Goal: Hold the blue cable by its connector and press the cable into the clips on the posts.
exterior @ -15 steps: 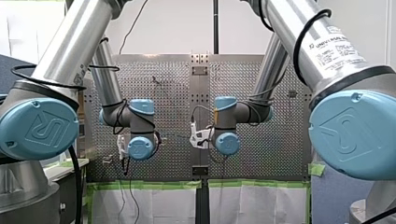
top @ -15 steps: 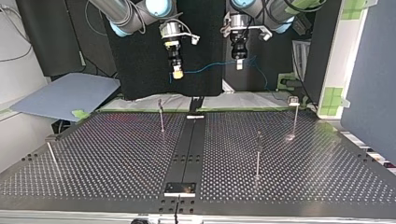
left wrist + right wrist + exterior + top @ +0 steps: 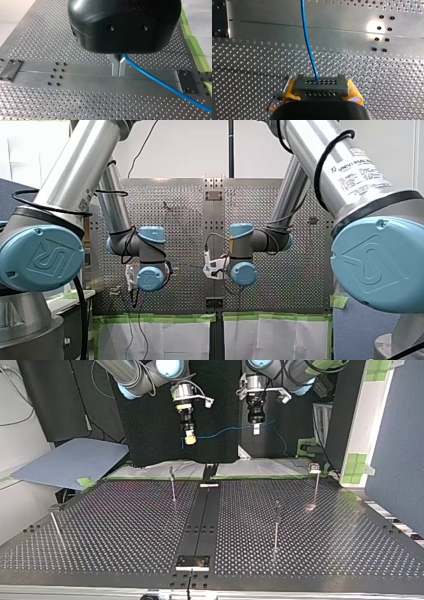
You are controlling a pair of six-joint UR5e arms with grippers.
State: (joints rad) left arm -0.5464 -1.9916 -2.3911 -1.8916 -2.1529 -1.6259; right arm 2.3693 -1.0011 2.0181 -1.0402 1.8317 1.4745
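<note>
My right tool is clamped on the grey connector, with its yellow pads pressed against the connector's two ends. The blue cable leaves the connector's perforated face and runs straight ahead of the tool, over the table. My left tool has its metal fingers drawn together on the same cable. The cable comes out between them and slants away to one side above the table's centre strip.

Only the top view shows both tools at once. There my right tool and my left tool hang side by side, high over the far end of the centre strip. The cable is strung between them in a shallow sag, and a loose tail drops beyond my left tool.

The same view shows the thin posts standing on the table on either side of the centre strip, one near it on each side and two further out. Small clips sit on their tops. The cable hangs well apart from all of them.

In the front view the wrists hide both tools.
</note>
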